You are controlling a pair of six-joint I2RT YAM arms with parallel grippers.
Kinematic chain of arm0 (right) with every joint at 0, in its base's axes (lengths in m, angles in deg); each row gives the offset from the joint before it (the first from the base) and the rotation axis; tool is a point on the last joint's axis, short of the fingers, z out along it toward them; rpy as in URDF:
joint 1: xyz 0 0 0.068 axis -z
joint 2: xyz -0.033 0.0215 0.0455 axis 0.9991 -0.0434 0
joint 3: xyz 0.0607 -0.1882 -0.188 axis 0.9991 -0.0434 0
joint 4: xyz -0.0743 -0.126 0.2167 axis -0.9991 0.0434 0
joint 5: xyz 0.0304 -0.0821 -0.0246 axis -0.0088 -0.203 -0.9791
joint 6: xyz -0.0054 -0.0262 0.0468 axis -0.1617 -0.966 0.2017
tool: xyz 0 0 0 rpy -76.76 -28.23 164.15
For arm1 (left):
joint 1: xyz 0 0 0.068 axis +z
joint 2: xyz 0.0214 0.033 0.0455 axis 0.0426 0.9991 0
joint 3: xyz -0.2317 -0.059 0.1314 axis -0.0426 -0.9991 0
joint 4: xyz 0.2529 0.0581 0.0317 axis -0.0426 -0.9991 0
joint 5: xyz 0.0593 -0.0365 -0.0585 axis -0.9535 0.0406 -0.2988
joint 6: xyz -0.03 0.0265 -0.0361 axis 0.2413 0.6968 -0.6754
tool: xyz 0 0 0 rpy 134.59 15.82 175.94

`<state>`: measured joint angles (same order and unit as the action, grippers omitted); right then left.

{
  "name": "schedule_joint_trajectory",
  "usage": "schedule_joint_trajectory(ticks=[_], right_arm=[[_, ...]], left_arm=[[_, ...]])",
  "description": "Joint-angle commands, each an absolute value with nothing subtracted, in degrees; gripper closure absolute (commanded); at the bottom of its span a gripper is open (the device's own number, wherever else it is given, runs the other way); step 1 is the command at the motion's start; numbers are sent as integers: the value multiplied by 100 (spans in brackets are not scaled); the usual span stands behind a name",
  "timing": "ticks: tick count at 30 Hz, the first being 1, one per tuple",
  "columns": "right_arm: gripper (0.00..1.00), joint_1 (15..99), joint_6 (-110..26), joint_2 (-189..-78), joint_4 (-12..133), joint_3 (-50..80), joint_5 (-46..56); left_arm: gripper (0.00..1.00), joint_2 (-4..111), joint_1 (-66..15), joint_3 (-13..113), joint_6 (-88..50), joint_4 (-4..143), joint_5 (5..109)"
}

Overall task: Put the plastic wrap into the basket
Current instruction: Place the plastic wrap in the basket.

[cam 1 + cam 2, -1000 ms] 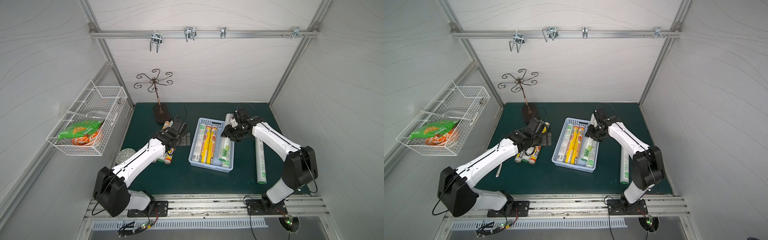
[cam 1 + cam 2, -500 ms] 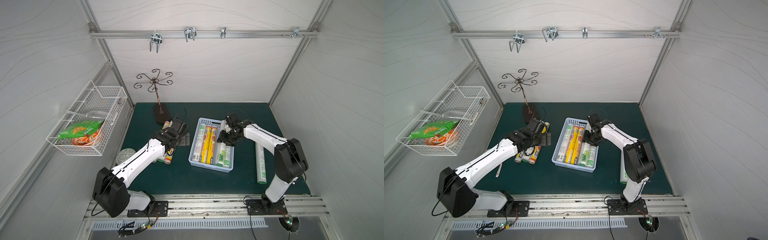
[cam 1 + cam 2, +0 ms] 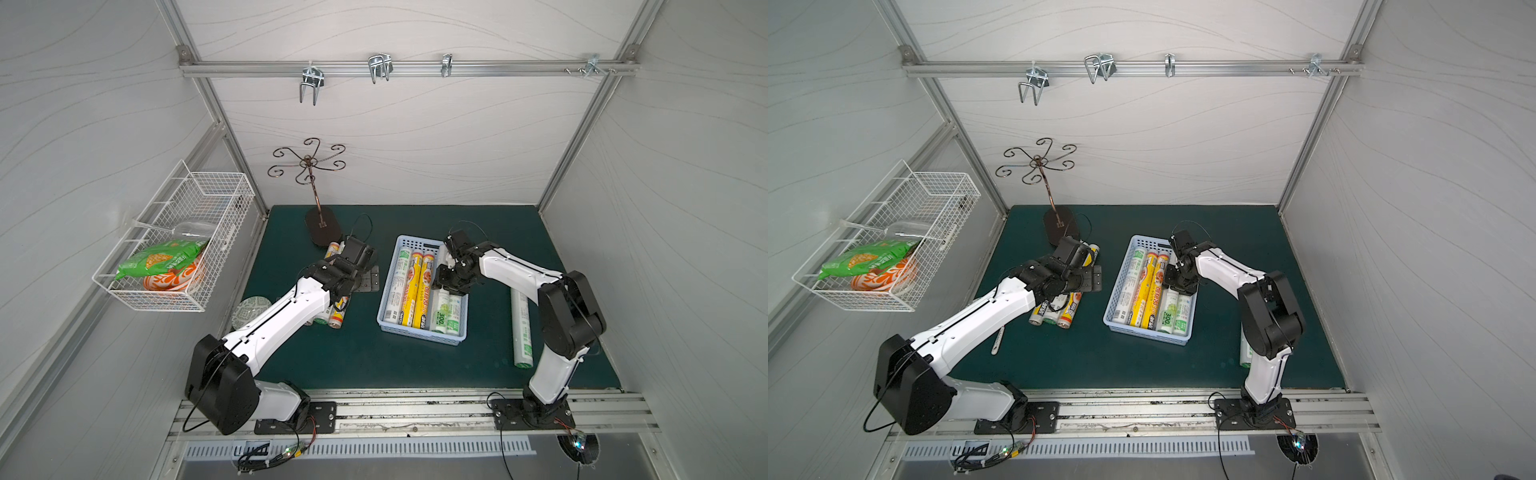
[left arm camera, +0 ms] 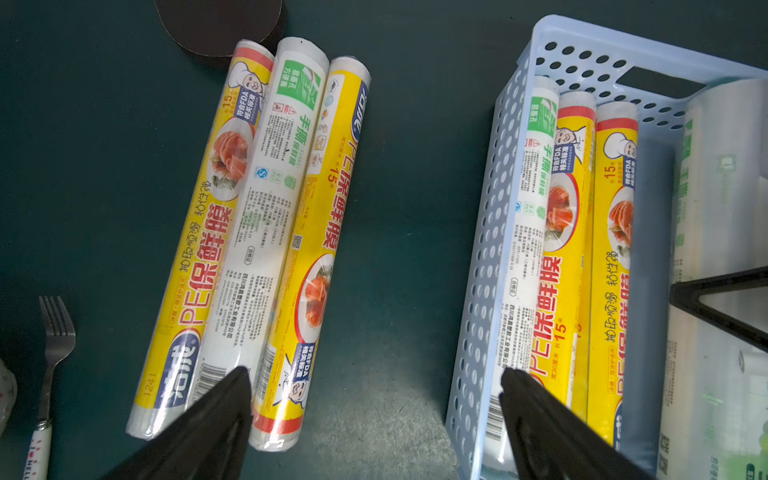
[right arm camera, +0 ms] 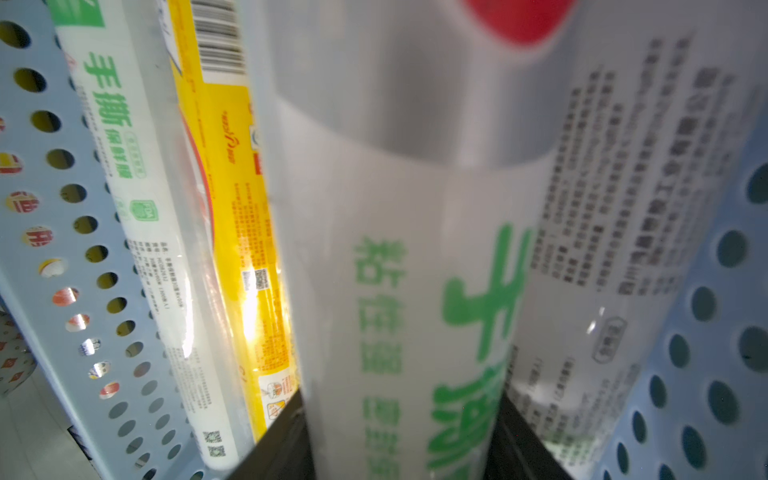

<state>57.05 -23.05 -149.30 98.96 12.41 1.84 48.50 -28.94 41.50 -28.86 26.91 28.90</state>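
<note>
Right wrist view shows you the right tool [image 5: 401,409] clamped on a white roll [image 5: 415,249] with green print. It lies inside the blue basket [image 5: 62,232], between a yellow roll [image 5: 241,208] and another white one [image 5: 623,208]. Your left tool [image 4: 374,371] hangs spread wide above the surface [image 4: 395,208], between three loose rolls [image 4: 257,232] and the basket.

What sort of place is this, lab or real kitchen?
Probably a lab test cell dressed as a kitchen: panel walls on aluminium framing, left arm and right arm bolted to a front rail, household props like the wire basket.
</note>
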Motion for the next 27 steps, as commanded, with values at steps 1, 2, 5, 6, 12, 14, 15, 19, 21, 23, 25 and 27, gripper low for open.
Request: schedule_joint_trajectory(ticks=[1,2,5,6,12,14,15,19,21,23,25,27], right_arm=[[63,5645,-2297,-14982,9842,1334,138],[63,5640,-2301,-15005,9842,1339,141],[62,5632,-2306,-15045,9838,1346,139],[62,5631,-2309,-15060,9833,1349,132],[56,5633,-2312,-15091,9884,1383,158],[52,5636,-2343,-15057,9949,1429,155],[51,5635,-2361,-15037,9982,1454,157],[47,5631,-2575,-14940,10261,1649,-37],[44,5638,-2651,-14899,10410,1728,-143],[42,5657,-2689,-14825,10474,1762,-185],[41,5660,-2699,-14758,10466,1741,-190],[40,5671,-2697,-14762,10496,1756,-146]], left_arm=[[4,4802,-2862,4220,-2866,2735,2868],[4,4805,-2867,4242,-2866,2720,2878],[4,4751,-2858,4293,-2857,2721,2879],[4,4737,-2859,4304,-2849,2721,2879],[4,4688,-2857,4271,-2870,2736,2861],[4,4693,-2856,4245,-2890,2745,2878],[4,4688,-2851,4236,-2892,2751,2880],[4,4706,-2857,4236,-2892,2747,2890],[4,4707,-2853,4234,-2892,2756,2903],[4,4715,-2855,4236,-2892,2762,2911],[4,4727,-2850,4228,-2901,2767,2913],[4,4730,-2853,4231,-2901,2770,2932]])
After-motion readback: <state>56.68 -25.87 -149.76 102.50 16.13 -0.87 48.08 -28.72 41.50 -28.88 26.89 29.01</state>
